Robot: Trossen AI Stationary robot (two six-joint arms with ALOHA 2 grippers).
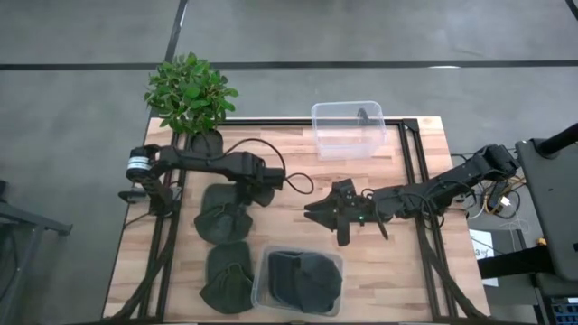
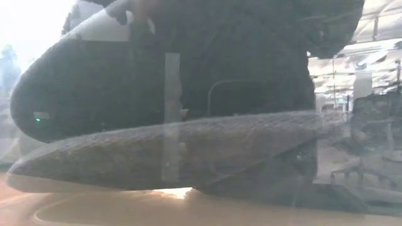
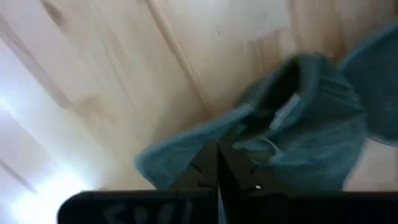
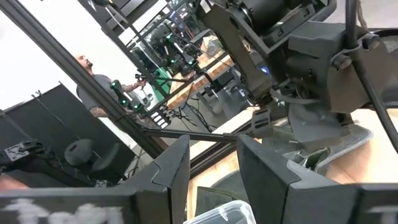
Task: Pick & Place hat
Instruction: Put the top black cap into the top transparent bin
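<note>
One cap (image 1: 304,280) already sits in the front bin (image 1: 262,293); two left on tabletop (image 1: 397,271) beside it. Left tool (image 1: 237,197) hovers, shut and empty, above the farther cap (image 1: 222,215). Right tool (image 1: 316,213), fingers spread, waits w/o load nearby.

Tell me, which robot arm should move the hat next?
Probably the left. Its pincer hovers above the upper dark hat, with fingers closed and empty. The right pincer is open over bare table, holding nothing.
</note>
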